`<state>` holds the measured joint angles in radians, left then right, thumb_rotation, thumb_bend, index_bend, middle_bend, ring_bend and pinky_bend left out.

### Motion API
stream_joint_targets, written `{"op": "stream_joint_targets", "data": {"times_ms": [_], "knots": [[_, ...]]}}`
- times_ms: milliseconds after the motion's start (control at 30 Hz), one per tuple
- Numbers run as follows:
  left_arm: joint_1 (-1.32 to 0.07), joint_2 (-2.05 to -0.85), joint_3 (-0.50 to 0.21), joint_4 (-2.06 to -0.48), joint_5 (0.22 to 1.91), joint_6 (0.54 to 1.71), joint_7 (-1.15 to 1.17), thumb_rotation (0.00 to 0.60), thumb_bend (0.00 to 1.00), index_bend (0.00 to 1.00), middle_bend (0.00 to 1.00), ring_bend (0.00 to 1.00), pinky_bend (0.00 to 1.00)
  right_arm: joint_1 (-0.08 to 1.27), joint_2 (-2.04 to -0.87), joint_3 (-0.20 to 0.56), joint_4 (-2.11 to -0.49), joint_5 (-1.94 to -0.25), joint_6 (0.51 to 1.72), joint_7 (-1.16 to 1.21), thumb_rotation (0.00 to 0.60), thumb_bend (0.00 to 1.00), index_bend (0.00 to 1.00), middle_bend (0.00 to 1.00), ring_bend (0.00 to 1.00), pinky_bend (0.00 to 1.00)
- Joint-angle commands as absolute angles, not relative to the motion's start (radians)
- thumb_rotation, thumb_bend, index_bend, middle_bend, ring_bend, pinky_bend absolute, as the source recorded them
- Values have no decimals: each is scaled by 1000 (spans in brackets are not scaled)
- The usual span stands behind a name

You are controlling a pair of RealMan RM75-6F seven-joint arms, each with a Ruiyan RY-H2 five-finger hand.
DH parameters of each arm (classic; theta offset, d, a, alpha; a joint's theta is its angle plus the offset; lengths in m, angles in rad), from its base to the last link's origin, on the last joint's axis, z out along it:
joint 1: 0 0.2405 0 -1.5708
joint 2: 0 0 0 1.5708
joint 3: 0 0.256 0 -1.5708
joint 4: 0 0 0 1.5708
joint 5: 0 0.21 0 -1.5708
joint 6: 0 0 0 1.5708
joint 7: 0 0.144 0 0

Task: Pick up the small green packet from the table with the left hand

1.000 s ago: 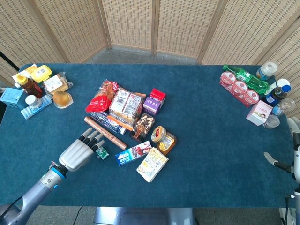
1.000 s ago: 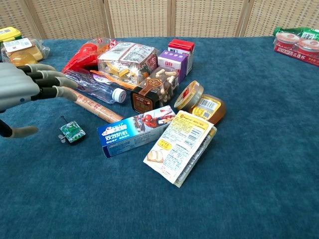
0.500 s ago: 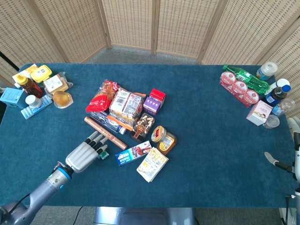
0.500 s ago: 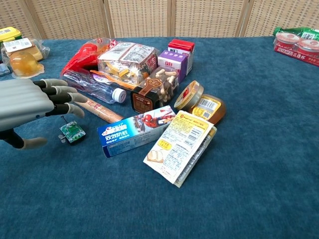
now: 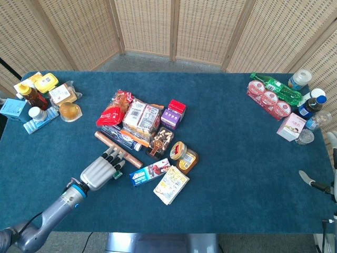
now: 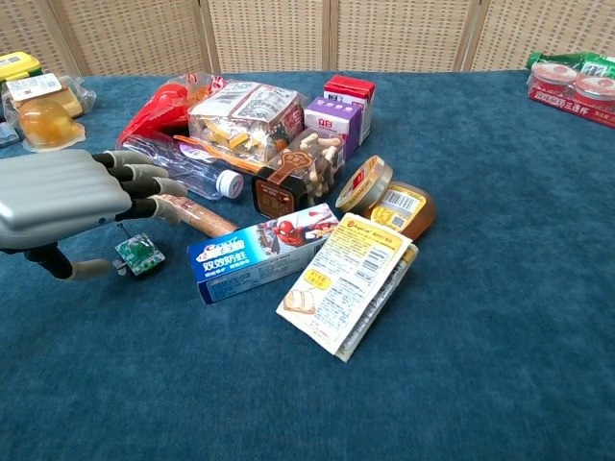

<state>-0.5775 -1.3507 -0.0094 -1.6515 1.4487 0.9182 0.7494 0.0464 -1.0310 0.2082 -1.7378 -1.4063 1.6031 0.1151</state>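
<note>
The small green packet (image 6: pixel 140 254) lies flat on the blue table cloth (image 6: pixel 480 288), just left of a toothpaste box (image 6: pixel 264 252). My left hand (image 6: pixel 67 197) hovers over it, palm down and fingers spread, holding nothing. Its fingertips (image 6: pixel 163 187) reach past the packet toward a brown tube (image 6: pixel 197 216), and its thumb (image 6: pixel 88 270) lies low by the packet's left edge. From the head camera the left hand (image 5: pixel 100 169) covers most of the packet. Only a grey sliver of my right hand (image 5: pixel 308 180) shows at the right edge.
A pile of snacks crowds the packet's right and far side: a plastic bottle (image 6: pixel 187 168), a biscuit bag (image 6: pixel 245 115), a jar (image 6: pixel 370 182) and a yellow pouch (image 6: pixel 351 279). Jars stand at the far left (image 5: pixel 42 97), drinks at the far right (image 5: pixel 279 97).
My left hand has moved right and down, and now sits over the green packet with the thumb down beside it. The packet and my right hand have not moved.
</note>
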Motion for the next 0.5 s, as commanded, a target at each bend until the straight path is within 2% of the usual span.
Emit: {"op": "stream_joint_targets", "data": {"times_ms": [33,500], "knots": [[-588,-1358,-10,-1653,1436,910,765,600,388,198,0,0,0,46,-1030,209,-1738,-1405,1603,117,600,0,0,0,0,0],[-621,-1387,5,-1656,1379,898,834,600,387,213,0,0,0,44,-1024,212,-1739,-1401,1602,135,600,0,0,0,0,0]]}}
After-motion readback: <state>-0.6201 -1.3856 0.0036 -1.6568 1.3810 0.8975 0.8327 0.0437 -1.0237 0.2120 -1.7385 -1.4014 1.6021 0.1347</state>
